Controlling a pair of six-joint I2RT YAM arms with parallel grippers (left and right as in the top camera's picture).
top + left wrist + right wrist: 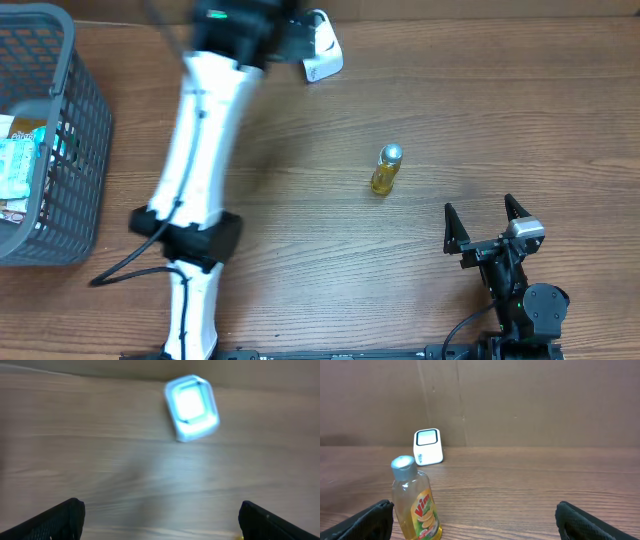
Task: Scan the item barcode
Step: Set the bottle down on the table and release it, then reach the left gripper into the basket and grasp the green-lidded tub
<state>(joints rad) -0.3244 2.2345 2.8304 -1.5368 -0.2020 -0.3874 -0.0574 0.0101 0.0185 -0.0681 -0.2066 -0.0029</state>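
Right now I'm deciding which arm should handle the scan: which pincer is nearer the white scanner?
Left. The left pincer hovers open right in front of the scanner. The right pincer sits open much farther off, on the other side of the bottle.

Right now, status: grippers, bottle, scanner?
Left gripper, right gripper: jaws open, empty. Bottle upright, untouched. Scanner ahead of left gripper. Nothing blocking.

Wood-grain table (500,100); plain brown wall (545,400) at back w/ vertical seams.
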